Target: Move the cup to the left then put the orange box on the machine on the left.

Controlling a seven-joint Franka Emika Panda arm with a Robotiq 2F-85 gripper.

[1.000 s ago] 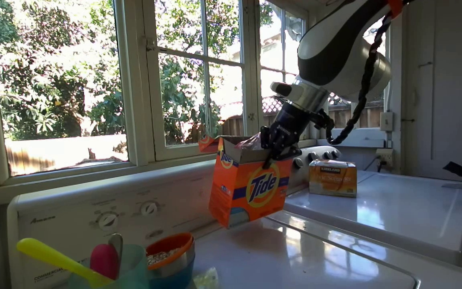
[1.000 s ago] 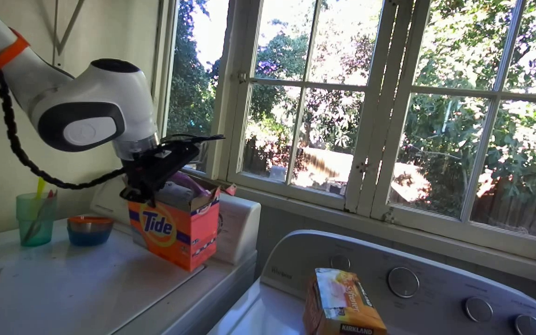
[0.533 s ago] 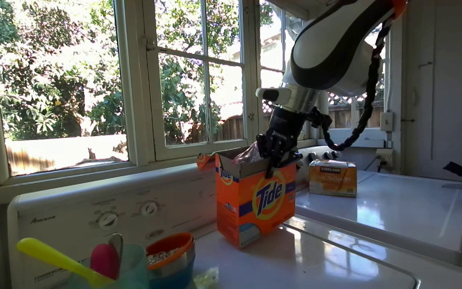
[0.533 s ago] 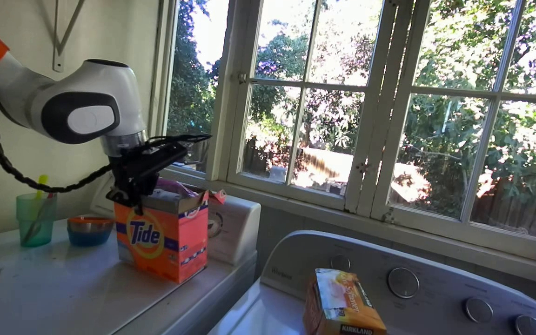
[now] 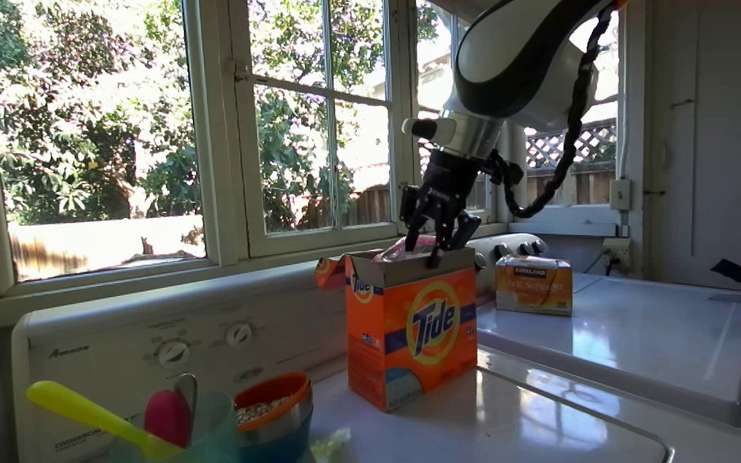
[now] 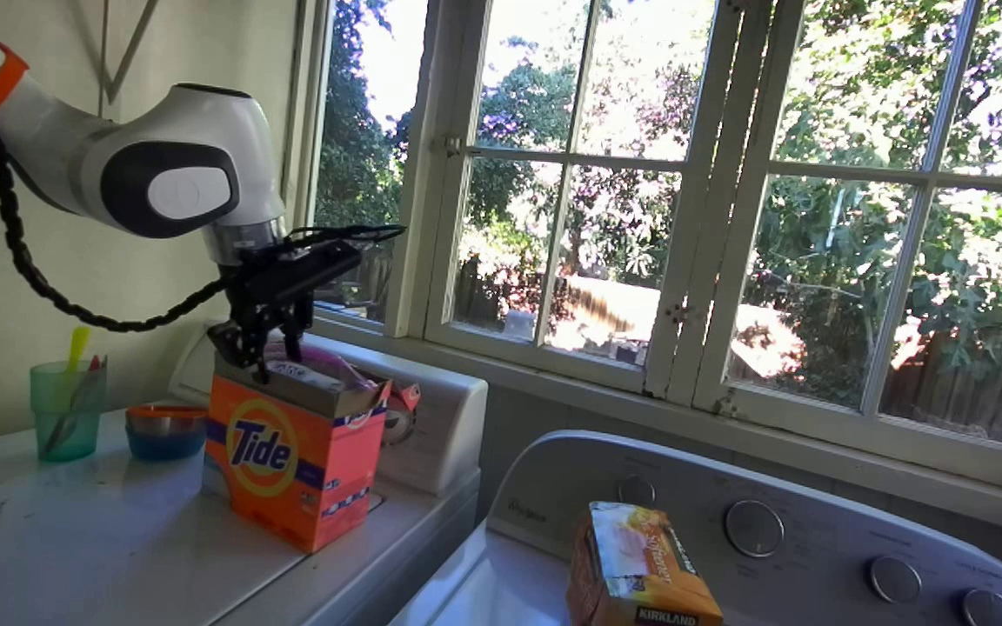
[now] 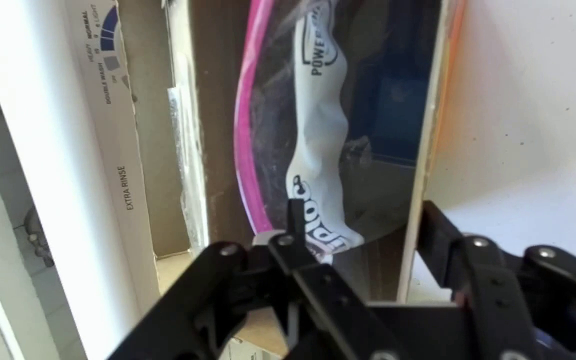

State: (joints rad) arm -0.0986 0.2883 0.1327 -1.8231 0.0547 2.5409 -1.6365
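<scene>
The orange box (image 5: pixel 431 341) printed "Tide" stands upright on the white machine (image 5: pixel 525 418), its top uncovered. Above its rim my gripper (image 7: pixel 363 212) points down with the fingers spread. In the wrist view one cardboard wall (image 7: pixel 420 175) passes between the fingers: one finger is over the inside, the other just outside and close against the wall. Inside the box shows a clear bag (image 7: pixel 318 135) with a pink strip. A translucent green cup (image 6: pixel 66 409) holding utensils stands on the same machine, near its far end in that exterior view.
Beside the cup sits a bowl (image 6: pixel 169 432) with an orange rim. An orange-yellow Kirkland box (image 5: pixel 533 285) rests on the neighbouring machine (image 5: pixel 660 328). The control panel (image 5: pixel 203 347) and the windows (image 5: pixel 293 154) rise behind the Tide box.
The orange box was tilted and off the surface, gripped by its wall. It has come down and now stands upright. The fingers have spread, and the gripper has risen slightly.
</scene>
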